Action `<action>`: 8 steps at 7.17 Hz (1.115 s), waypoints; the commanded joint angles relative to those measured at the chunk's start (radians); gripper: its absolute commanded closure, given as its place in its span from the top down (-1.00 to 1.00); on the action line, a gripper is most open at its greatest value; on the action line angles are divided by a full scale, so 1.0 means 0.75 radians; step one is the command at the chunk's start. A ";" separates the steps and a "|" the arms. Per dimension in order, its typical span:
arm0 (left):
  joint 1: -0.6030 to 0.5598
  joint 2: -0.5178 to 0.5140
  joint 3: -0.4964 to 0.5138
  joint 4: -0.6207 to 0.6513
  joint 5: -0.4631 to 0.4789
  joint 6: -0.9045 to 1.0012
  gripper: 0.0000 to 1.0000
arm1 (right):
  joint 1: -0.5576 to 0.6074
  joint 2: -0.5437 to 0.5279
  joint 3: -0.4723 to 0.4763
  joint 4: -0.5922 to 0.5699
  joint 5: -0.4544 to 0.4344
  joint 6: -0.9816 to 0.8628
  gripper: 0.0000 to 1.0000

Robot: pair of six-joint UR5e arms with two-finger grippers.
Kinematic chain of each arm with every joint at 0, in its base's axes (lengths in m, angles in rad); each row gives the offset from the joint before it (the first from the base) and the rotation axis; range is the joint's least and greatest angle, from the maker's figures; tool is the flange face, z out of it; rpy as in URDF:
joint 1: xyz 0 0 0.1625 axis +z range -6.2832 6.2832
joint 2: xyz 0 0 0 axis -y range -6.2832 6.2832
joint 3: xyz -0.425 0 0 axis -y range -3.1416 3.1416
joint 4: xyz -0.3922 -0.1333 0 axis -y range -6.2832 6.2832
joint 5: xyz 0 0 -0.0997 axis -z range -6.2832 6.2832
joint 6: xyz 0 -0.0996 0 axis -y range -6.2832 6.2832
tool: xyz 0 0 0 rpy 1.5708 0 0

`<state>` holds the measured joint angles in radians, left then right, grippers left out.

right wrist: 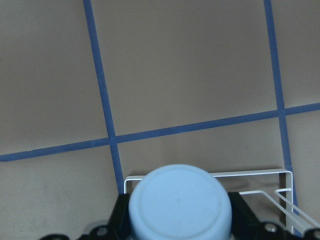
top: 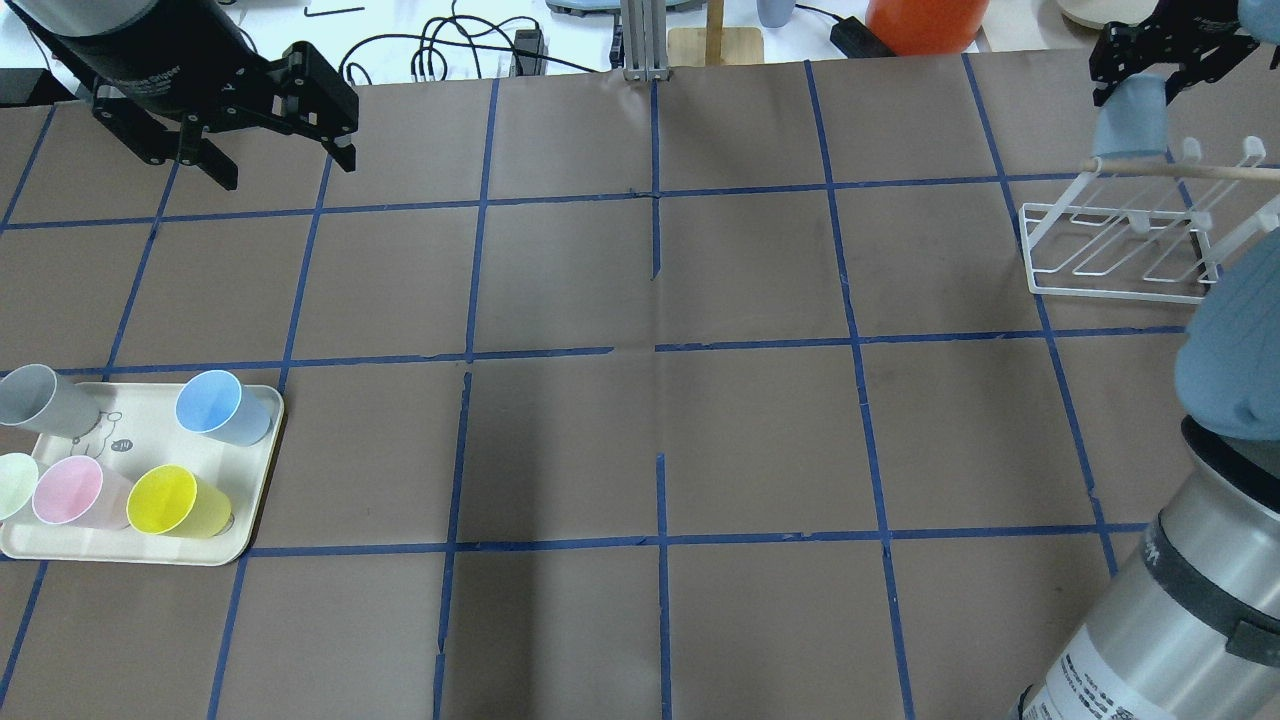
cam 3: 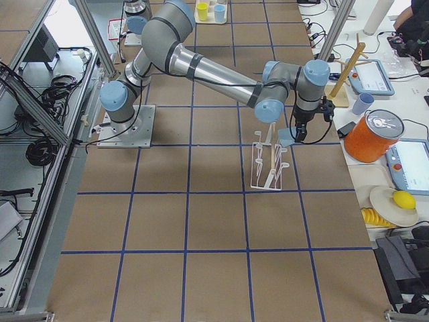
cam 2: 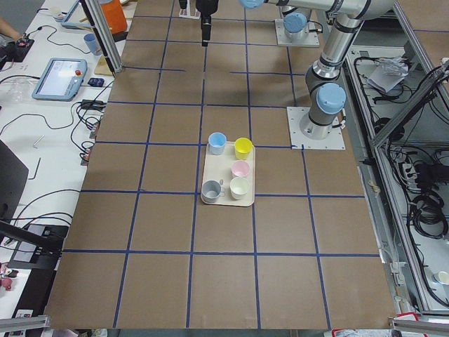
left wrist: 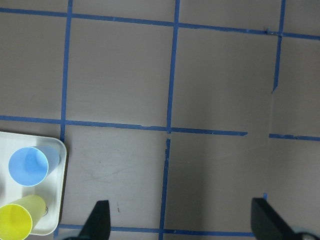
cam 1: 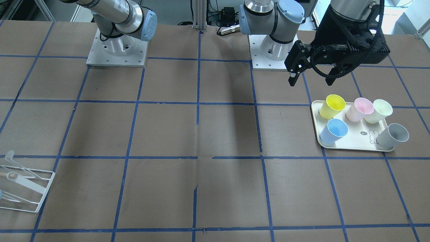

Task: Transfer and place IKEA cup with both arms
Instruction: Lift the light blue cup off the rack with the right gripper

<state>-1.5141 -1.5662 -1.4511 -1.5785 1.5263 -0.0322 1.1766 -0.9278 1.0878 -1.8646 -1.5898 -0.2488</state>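
Observation:
The IKEA cup (top: 1130, 120), a light-blue tumbler, hangs upside down with my right gripper (top: 1150, 75) shut on it, above the far end of a white wire rack (top: 1120, 250). In the right wrist view the cup's base (right wrist: 180, 210) fills the bottom edge, with the rack's frame (right wrist: 210, 176) below it. A second blue cup (top: 222, 407) stands on the cream tray (top: 140, 440) at the left. My left gripper (top: 285, 165) hovers open and empty beyond the tray; in its wrist view the blue cup (left wrist: 31, 165) sits at lower left.
Yellow (top: 175, 500), pink (top: 70, 492), pale-green (top: 12, 485) and grey (top: 40, 398) cups share the tray. An orange container (top: 925, 25) and cables lie past the table's far edge. Brown table with a blue tape grid (top: 655, 345) spans the middle.

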 commanded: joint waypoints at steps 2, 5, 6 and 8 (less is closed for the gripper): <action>0.000 0.000 0.000 0.000 0.000 0.000 1.00 | 0.002 -0.041 -0.049 0.032 -0.014 -0.002 0.01; 0.002 0.000 0.002 0.000 0.000 0.000 1.00 | 0.016 -0.133 -0.049 0.069 0.003 -0.002 0.01; 0.002 0.000 0.006 0.000 0.000 0.000 1.00 | 0.031 -0.158 -0.049 0.127 0.064 0.019 0.00; 0.053 0.002 0.020 -0.002 -0.034 -0.002 1.00 | 0.096 -0.194 -0.039 0.238 0.335 0.244 0.00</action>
<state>-1.5018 -1.5659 -1.4438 -1.5787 1.5176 -0.0325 1.2162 -1.0556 1.0538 -1.7284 -1.4554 -0.1730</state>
